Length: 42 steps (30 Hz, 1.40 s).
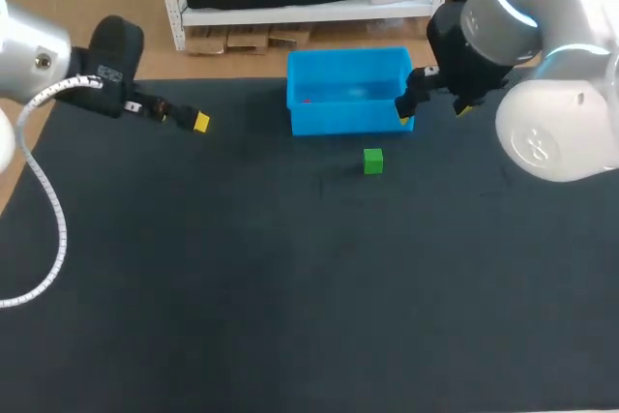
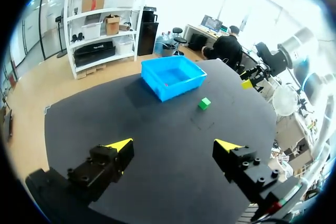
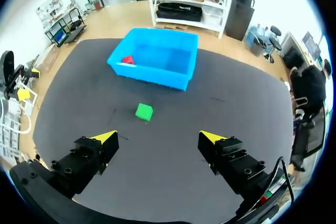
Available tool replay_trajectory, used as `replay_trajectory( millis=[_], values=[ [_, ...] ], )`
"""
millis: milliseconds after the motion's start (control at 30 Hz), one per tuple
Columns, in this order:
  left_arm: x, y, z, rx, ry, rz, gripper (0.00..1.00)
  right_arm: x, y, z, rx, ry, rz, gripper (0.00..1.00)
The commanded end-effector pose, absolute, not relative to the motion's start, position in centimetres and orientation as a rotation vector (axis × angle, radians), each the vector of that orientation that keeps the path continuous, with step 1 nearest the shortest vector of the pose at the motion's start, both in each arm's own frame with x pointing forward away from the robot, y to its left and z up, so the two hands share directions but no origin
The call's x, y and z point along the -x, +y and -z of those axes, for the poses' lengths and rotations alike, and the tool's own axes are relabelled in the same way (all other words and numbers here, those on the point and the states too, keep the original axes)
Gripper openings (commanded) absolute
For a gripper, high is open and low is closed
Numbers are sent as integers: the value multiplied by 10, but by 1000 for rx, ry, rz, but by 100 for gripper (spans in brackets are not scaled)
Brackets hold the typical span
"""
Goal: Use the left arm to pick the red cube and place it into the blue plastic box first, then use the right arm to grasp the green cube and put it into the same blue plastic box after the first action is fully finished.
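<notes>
ITEM: table (image 1: 290,316) | TOP: dark, near-black, matte, flat | EDGES: far edge straight | MARKS: faint light scuffs near the centre

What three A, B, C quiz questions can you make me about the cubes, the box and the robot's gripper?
1. Where is the red cube?
A. on the table
B. in the blue box
C. in a gripper

2. How many cubes lie on the table, outside the box?
A. none
B. one
C. two

3. How is the right gripper?
A. open and empty
B. shut on a cube
C. shut on the box

Answers:
1. B, it sits in a corner inside the box.
2. B, only the green cube lies there.
3. A, its yellow tips stand far apart with nothing between them.
</notes>
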State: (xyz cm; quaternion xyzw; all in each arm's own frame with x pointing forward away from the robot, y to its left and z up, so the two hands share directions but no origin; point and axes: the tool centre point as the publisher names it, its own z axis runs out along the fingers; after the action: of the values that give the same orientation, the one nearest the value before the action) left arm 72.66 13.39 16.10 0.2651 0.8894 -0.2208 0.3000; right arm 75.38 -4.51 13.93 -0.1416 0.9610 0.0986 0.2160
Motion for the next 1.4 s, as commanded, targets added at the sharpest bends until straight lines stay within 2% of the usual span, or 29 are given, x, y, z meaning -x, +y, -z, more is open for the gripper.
replay_trajectory(
  millis=[33, 467, 1400],
  values=[
    [-728, 135, -160, -707, 2355, 592, 100, -765, -30, -129, 360, 2701, -283, 100],
    [-728, 135, -160, -707, 2355, 592, 100, -784, 4, -98, 347, 2804, -185, 100],
    [-728, 135, -160, -707, 2355, 592, 100, -800, 20, -39, 241, 2875, -120, 100]
  ],
)
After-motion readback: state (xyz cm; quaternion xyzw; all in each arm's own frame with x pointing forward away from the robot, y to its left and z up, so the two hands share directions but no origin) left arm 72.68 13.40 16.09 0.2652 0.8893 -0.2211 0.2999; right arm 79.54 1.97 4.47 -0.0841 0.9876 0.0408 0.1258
